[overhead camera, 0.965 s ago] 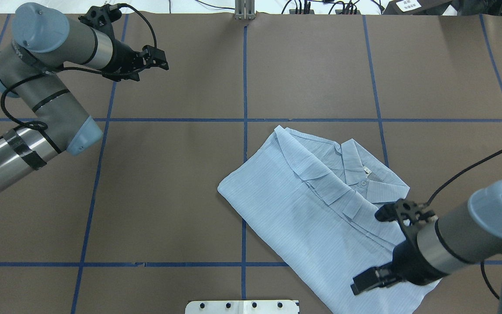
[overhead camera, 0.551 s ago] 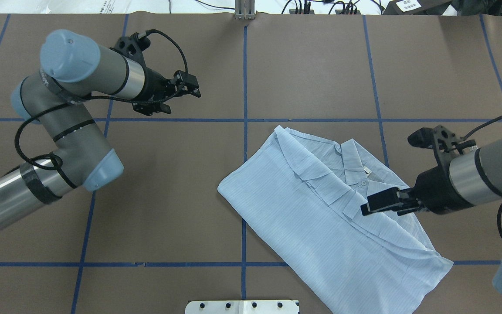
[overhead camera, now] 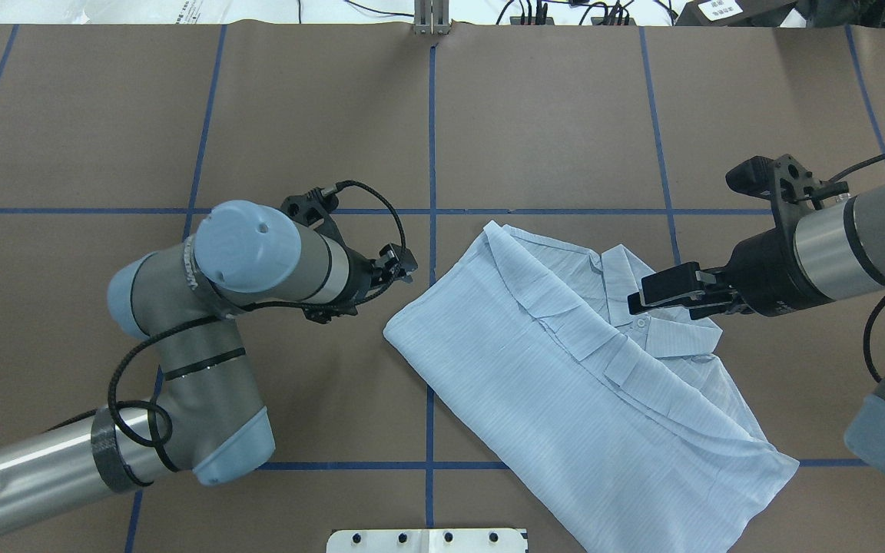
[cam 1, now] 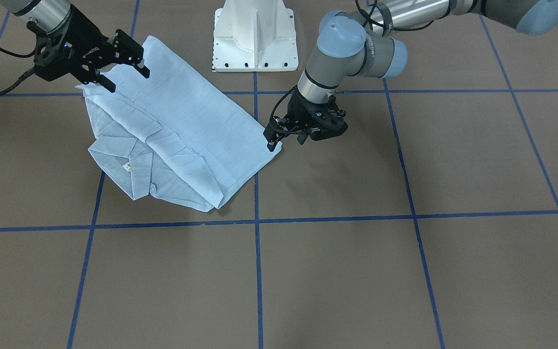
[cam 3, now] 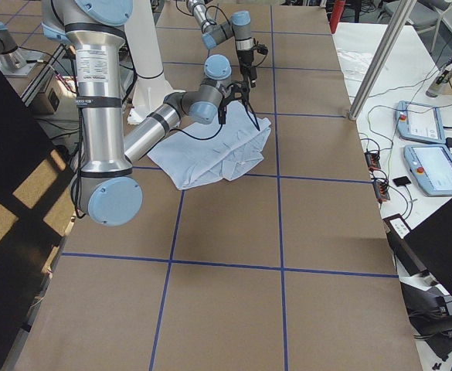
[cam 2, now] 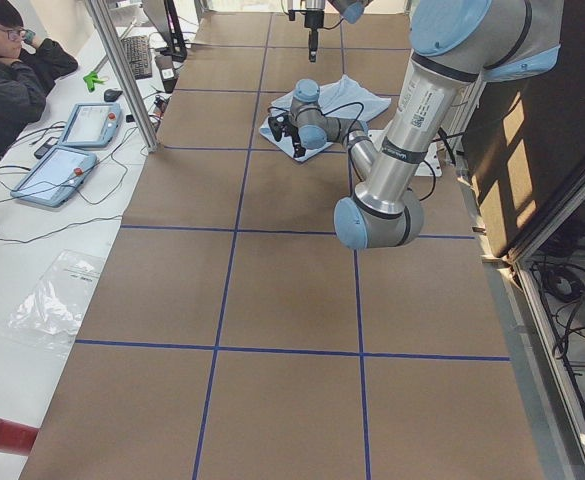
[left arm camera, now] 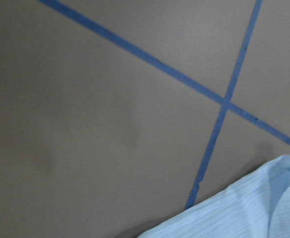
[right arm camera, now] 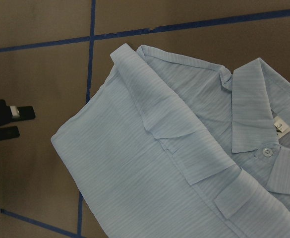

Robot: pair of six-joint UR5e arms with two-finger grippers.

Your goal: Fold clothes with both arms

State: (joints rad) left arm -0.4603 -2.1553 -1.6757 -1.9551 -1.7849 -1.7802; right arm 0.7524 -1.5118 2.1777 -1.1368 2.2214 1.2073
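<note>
The clothes, one light blue striped shirt (overhead camera: 558,376), lie partly folded on the brown table, collar (overhead camera: 627,284) toward the far right. The shirt (cam 1: 187,126) also fills the right wrist view (right arm camera: 149,163) and shows in a corner of the left wrist view (left arm camera: 244,218). My left gripper (overhead camera: 406,265) hangs open just beside the shirt's left corner (cam 1: 274,148), with nothing between its fingers (right arm camera: 21,113). Above the collar area my right gripper (cam 1: 129,81) is open and empty, its tips over the button placket (overhead camera: 636,298).
Blue tape lines (overhead camera: 431,153) grid the table. The white pedestal base (cam 1: 255,43) stands at the robot's edge. Beyond the table's far edge, a person (cam 2: 12,60) sits by tablets (cam 2: 87,125) and an aluminium post (cam 2: 122,70). Cables lie along that edge (overhead camera: 565,11).
The left arm swung from the far left corner down to the shirt's left corner. The right gripper travelled from the shirt's near hem up to the collar area. The shirt lies as before.
</note>
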